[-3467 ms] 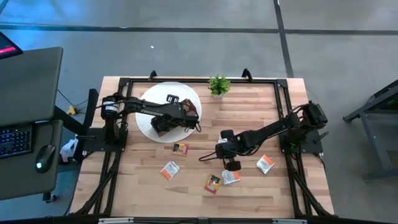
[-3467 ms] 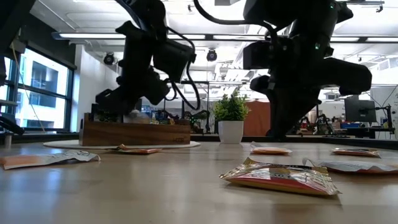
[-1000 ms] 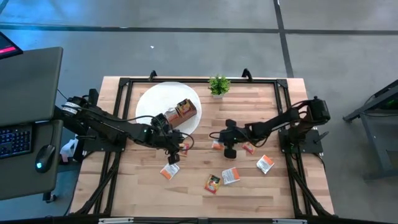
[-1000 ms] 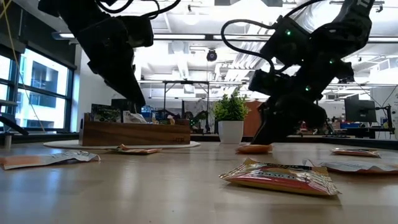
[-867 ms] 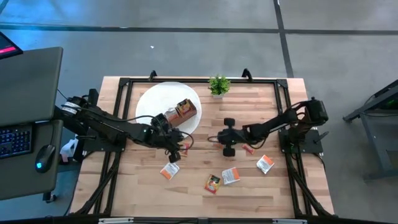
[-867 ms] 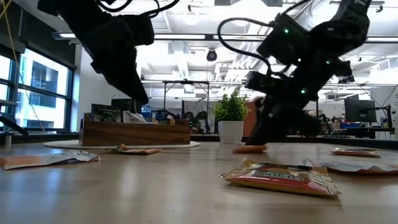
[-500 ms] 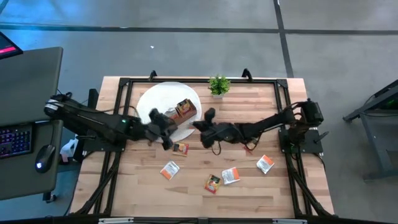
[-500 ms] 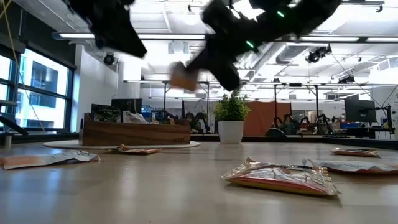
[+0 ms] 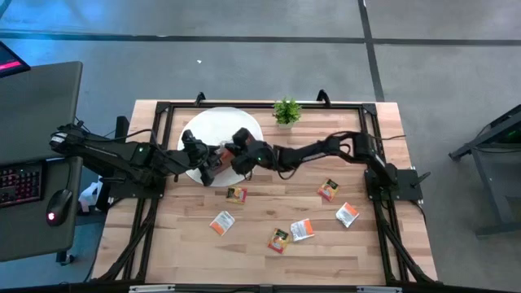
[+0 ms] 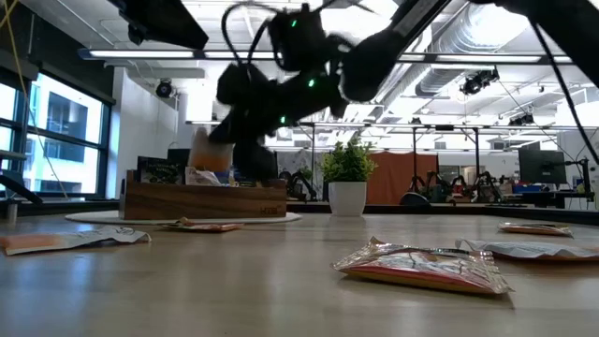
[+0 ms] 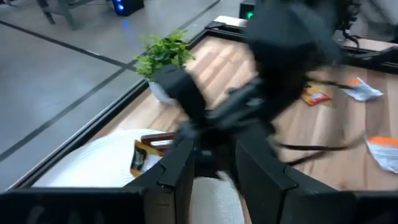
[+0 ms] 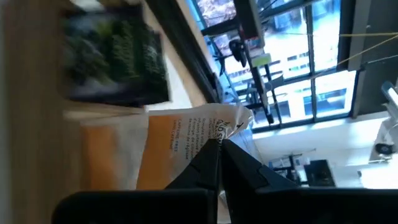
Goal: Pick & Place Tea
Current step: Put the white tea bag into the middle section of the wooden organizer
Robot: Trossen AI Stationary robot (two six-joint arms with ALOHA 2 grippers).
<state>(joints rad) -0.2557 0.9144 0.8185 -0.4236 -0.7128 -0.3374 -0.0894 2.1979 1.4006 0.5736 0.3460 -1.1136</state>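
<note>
My right gripper reaches across to the wooden box on the white plate and is shut on an orange-and-white tea sachet, held just above the box. Dark and orange sachets stand inside the box. My left gripper hovers open over the plate, close beside the box, touching nothing. Several more sachets lie flat on the table: one near the plate, others toward the near edge. My right gripper pinches the sachet between its two fingers at its white top edge, coming level from the table's right. The sachet is lifted clear and extends from the fingertips over the box.
A small potted plant stands at the far edge. Three more sachets lie on the right half. Black frame rails run along the table's sides. The two arms are close together above the plate.
My right gripper, shut on a sachet from the table's middle, has lifted it clear and swung it left and far, up to the box. My left gripper has risen and drawn back from the sachet near the plate toward the table's far left, over the plate.
</note>
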